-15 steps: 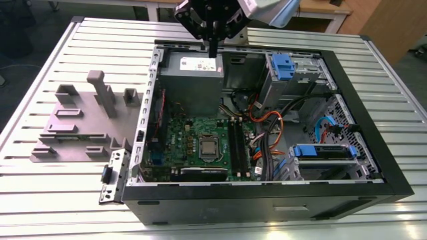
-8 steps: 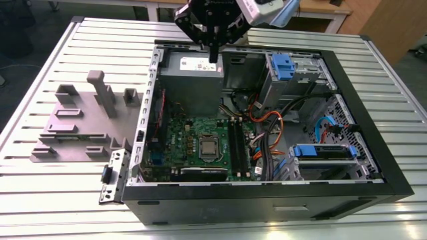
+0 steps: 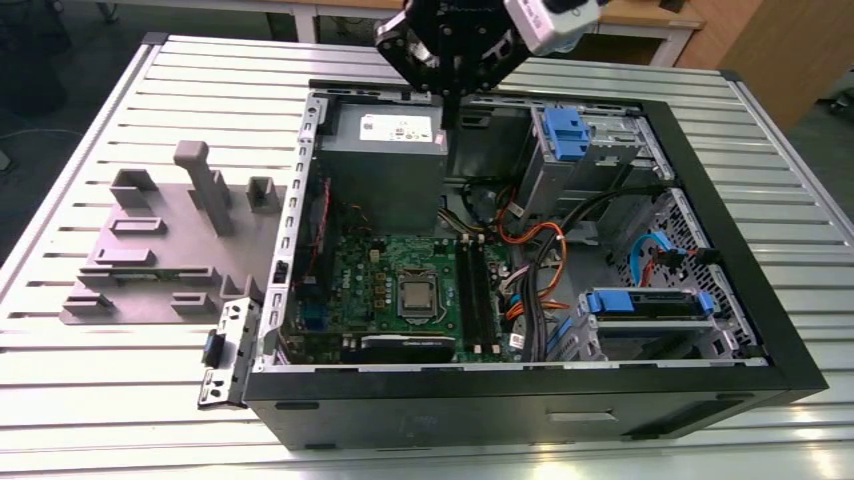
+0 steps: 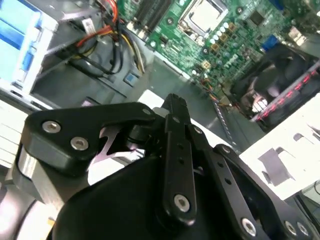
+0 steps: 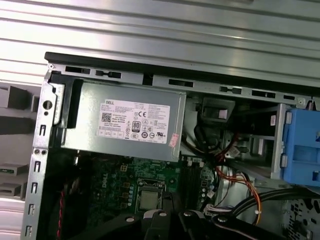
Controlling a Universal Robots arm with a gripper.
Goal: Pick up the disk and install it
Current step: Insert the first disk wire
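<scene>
- Exterior view shows an open computer case [image 3: 787, 345] lying on its side on a slatted metal worktop [image 3: 80, 400], with its inside facing up.
- The gripper [image 3: 447, 92] hangs above the far edge of the case, over the grey power supply box [image 3: 387, 150] with its white sticker.
- The jaws are clenched together with nothing between them; the second wrist view shows the black fingers [image 4: 175, 130] meeting at their tips.
- The disk [image 3: 647, 304] sits in the drive bay at the near corner of the case on the exterior view's right, standing on its edge, with its blue carrier ends showing on either side.
- The disk is well apart from the gripper, which touches nothing.
- A ribbed blue latch piece [image 3: 566, 135] stands on the drive cage in the far corner on the exterior view's right, near the gripper.
- The green motherboard [image 3: 387, 280] lies between the power supply box and the near wall of the case, and orange cables [image 3: 534, 235] run beside it.
- A grey moulded fixture [image 3: 160, 250] rests on the worktop just beside the case, on the exterior view's left.
- In the first wrist view the power supply box [image 5: 125, 125] lies just inside the case's wall.
</scene>
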